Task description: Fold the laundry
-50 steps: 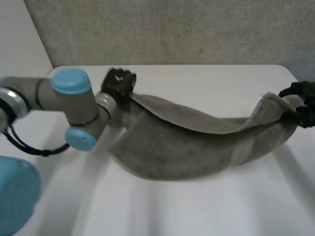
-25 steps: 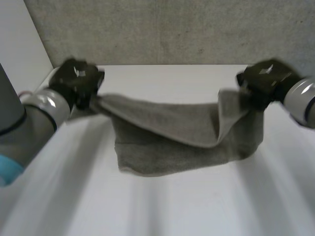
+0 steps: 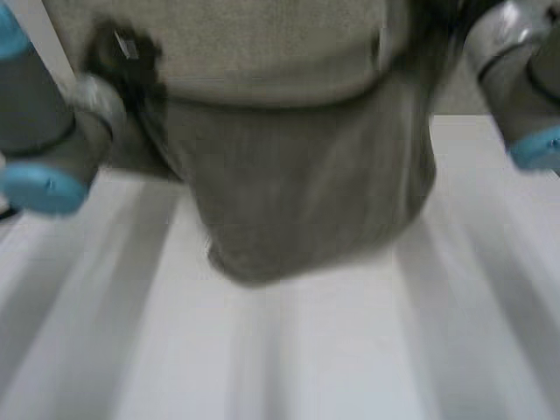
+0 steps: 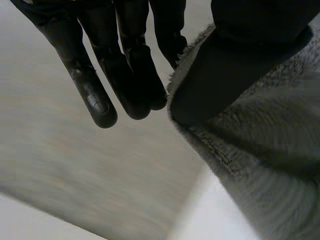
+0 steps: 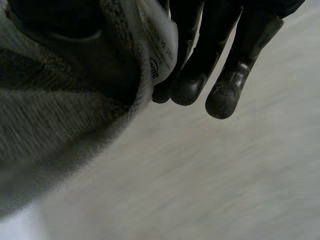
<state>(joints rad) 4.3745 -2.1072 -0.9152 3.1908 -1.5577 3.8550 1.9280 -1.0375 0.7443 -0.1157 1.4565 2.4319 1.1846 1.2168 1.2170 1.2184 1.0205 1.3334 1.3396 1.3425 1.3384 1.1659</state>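
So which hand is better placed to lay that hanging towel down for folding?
Neither clearly. The left hand and right hand each pinch an upper corner of the towel, hanging above the table. Perhaps right: its pinch sits deeper, by the label.

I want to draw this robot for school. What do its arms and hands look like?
The left arm and right arm are round grey tubes with silvery bands near the wrists and light-blue caps at the joints. The left hand and right hand are black all over, with long, smooth, rounded fingers. Some fingertips carry a small round mark.
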